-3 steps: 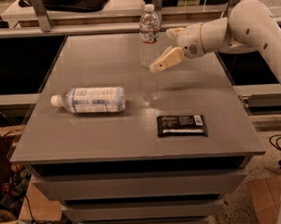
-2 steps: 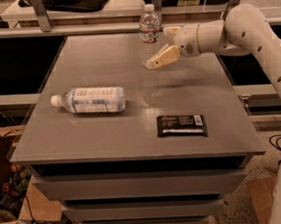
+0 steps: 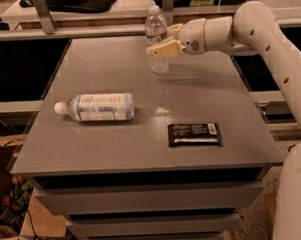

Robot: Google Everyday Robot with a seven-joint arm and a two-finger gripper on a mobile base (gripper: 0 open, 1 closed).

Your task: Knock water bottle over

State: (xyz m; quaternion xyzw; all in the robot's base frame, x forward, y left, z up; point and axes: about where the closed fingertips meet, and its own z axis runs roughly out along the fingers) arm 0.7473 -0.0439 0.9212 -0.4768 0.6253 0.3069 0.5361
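The gripper [image 3: 161, 40], fingers spread apart, is at the upright water bottle [image 3: 155, 25]. A weak push may only slide it along the table [image 3: 117, 158], not tip it.

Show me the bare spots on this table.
Free: the table's far-left corner, beside the water bottle; the middle, between the lying bottle and black packet. Crowded: far centre, where the claw is at the water bottle.

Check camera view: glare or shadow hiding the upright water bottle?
Camera view: dim warm light, no hard glare on the table; soft arm shadow falls right of the water bottle, not across it; its clear lower half blends into the grey top; the claw, at its right, overlaps its middle.
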